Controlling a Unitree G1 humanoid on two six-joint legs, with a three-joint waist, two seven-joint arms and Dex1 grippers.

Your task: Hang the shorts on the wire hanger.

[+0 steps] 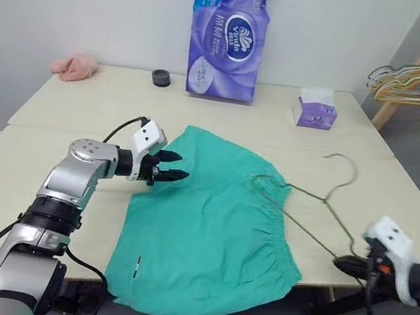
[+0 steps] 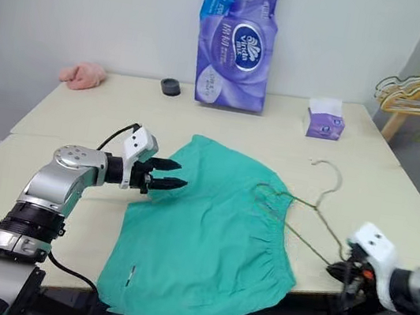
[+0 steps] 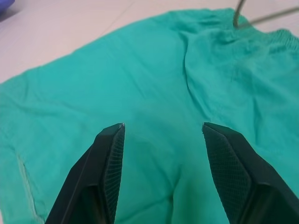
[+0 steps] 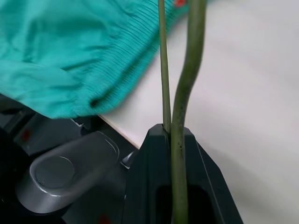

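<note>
A: Left of the shorts [image 1: 210, 229]?
B: Left gripper [image 1: 170, 166], fingers apart, empty, over their left edge.
A: The shorts?
B: Flat on the table [image 1: 51, 148], front edge overhanging.
A: Right of them?
B: Wire hanger [image 1: 314, 214], one corner over the shorts; right gripper [image 1: 345, 264] clamped on the other.

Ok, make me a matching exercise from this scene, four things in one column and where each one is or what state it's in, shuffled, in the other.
Things:
1. shorts
2. wire hanger
3. left tool
4. pink cloth

Places or states:
A. pinched at one corner by the shut right tool
B. open, over the edge of the green fabric
C. lying at the far left corner of the table
D. spread flat, hanging over the near table edge

Pairs: 1-D, 2-A, 3-B, 4-C
</note>
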